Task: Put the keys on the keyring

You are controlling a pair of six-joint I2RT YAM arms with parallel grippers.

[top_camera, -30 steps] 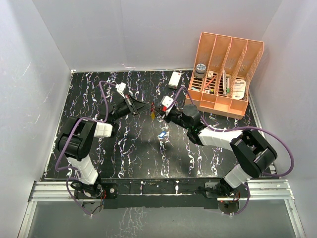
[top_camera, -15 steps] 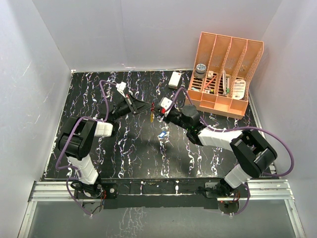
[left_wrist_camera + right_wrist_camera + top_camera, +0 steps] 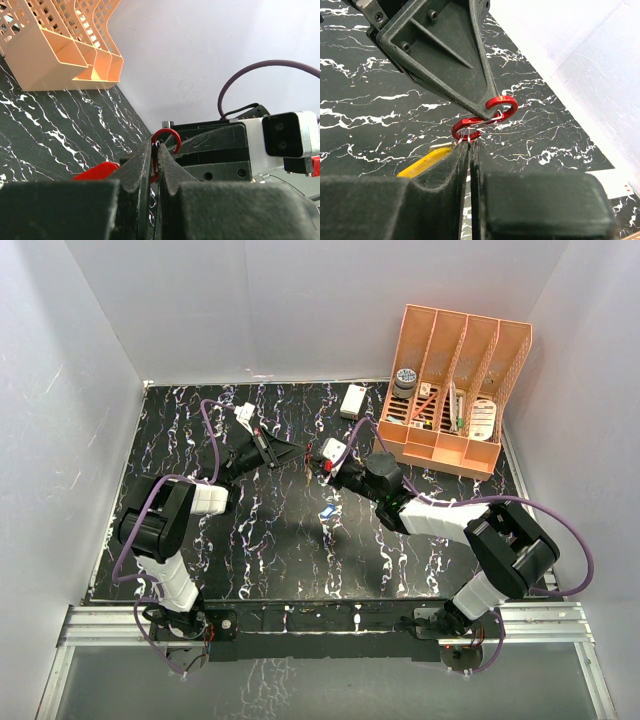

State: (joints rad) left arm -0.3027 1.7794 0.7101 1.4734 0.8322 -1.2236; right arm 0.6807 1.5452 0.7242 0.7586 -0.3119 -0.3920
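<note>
Above the counter [image 3: 250,540], left end effector [image 3: 156,150] clenches the keyring [image 3: 480,120]; at six o'clock, right end effector [image 3: 469,145] grips a yellow key [image 3: 427,159], seemingly threading next.

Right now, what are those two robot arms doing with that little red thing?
They are trying to get a key onto it. The left gripper is shut on the red keyring and holds it up over the black table. The right gripper is shut too, with its tips right at the ring's lower loop, and it seems to pinch a yellow key there. A blue and white key lies on the table, not yet picked up.
</note>
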